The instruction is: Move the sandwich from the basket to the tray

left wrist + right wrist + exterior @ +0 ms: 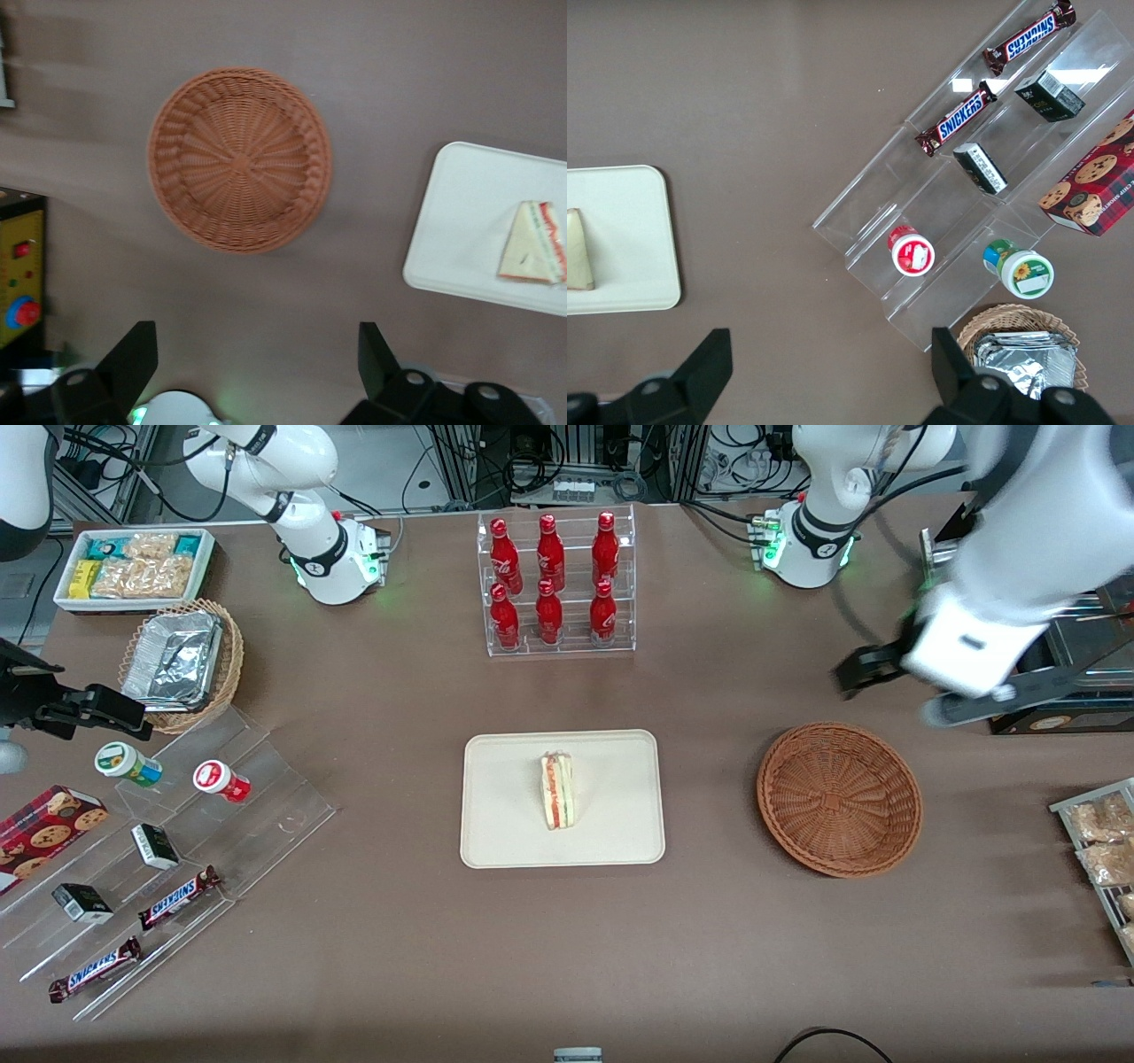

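The sandwich [557, 790] lies on the cream tray [496, 841] in the middle of the table, filling edge up. It also shows in the left wrist view [530, 254] on the tray [461, 221]. The reddish-brown wicker basket [839, 798] stands empty beside the tray, toward the working arm's end; it shows in the left wrist view too [239, 159]. My gripper [858, 670] hangs high above the table, farther from the front camera than the basket. It is open and empty [255, 363], its fingers [133, 354] wide apart.
A clear rack of red bottles [555, 583] stands farther from the camera than the tray. A stepped acrylic stand with snacks [168, 841], a tan basket with a foil container [182, 660] and a white bin [133, 567] lie toward the parked arm's end. A dark box [1054, 708] and packets [1103, 850] sit near the basket.
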Controlling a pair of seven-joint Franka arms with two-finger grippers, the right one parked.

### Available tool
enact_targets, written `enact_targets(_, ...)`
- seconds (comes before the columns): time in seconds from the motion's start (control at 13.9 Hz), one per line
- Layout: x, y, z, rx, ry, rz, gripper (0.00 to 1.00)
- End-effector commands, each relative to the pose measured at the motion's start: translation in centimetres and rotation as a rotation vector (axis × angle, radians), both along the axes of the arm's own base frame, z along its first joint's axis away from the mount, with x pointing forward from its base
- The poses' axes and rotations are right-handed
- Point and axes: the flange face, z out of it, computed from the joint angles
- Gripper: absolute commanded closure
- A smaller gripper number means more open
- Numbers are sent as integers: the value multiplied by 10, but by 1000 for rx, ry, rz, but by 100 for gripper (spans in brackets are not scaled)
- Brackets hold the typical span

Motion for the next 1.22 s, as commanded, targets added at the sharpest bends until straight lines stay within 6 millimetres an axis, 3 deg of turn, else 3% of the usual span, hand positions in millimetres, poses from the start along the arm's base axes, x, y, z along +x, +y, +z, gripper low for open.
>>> enact_targets(0.0,-19,41,6,-25,15,-61,0)
enact_targets(0.29,-32,116,23,-44,20,-134,0)
enact_targets(0.72,-42,133,32,-36,8,-115,0)
enact_targets(1.15,-43,132,31,-54,28,-126,0)
